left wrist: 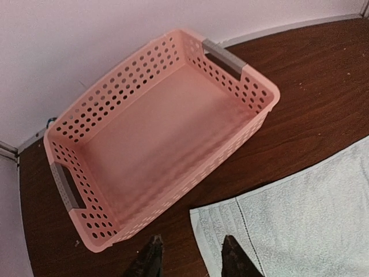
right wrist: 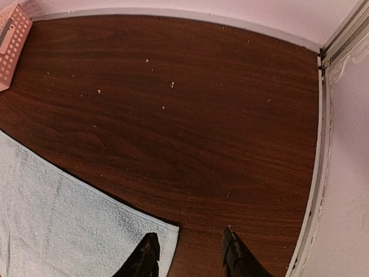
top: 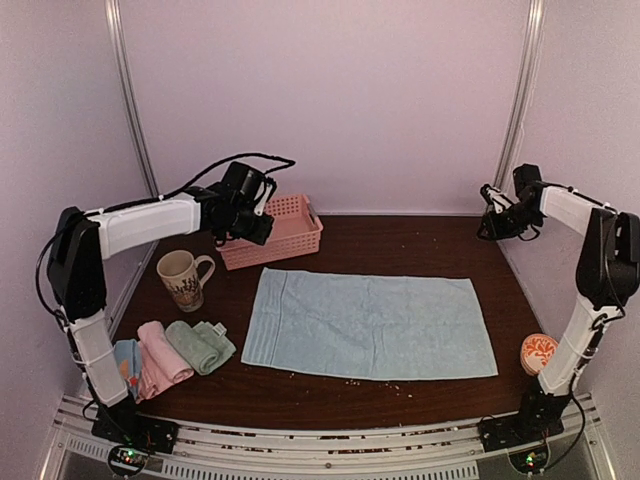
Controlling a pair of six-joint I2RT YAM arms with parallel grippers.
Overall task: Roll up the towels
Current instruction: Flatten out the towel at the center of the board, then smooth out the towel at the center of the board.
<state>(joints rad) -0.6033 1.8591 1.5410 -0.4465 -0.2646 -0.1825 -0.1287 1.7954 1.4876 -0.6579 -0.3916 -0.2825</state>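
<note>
A light blue towel [top: 368,323] lies flat and spread out in the middle of the table. Its far left corner shows in the left wrist view [left wrist: 300,219], its far right corner in the right wrist view [right wrist: 69,225]. At the near left lie a rolled pale green towel [top: 200,345], a pink towel [top: 160,358] and a blue towel with orange dots [top: 127,362]. My left gripper [left wrist: 191,254] is open and empty, held high above the towel's far left corner. My right gripper [right wrist: 189,251] is open and empty, held high above the far right corner.
An empty pink perforated basket [top: 272,232] stands at the back left; it takes up the upper left part of the left wrist view [left wrist: 155,133]. A patterned mug [top: 183,279] stands left of the towel. An orange patterned object [top: 538,353] sits near the right arm's base. Walls close in both sides.
</note>
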